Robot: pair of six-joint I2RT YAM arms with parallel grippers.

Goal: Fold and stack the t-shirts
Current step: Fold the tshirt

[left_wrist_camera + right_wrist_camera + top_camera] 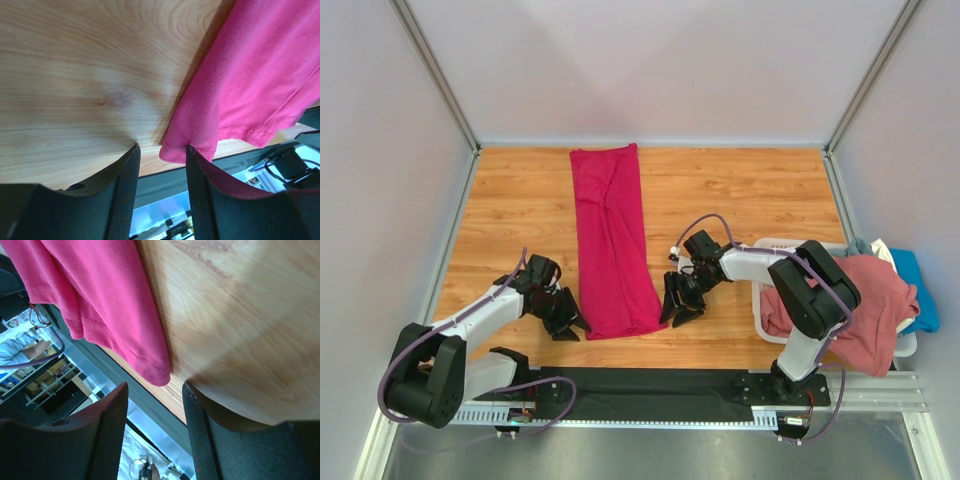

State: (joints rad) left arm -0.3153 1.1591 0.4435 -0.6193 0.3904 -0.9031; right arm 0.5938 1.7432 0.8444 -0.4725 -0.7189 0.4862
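A magenta-red t-shirt (611, 240) lies folded into a long narrow strip running from the far edge toward me. My left gripper (568, 322) is open at its near left corner; in the left wrist view that corner (175, 150) sits just beyond the open fingers. My right gripper (677, 310) is open at the near right corner, which shows in the right wrist view (157, 372) just beyond the gap between the fingers. Dusty pink (860, 300), blue (917, 290) and whitish (880, 250) shirts are heaped at the right.
A white lattice basket (765, 250) holds the heap at the right edge of the wooden table (510, 220). Grey walls enclose the table on three sides. A black strip (650, 390) runs along the near edge between the arm bases.
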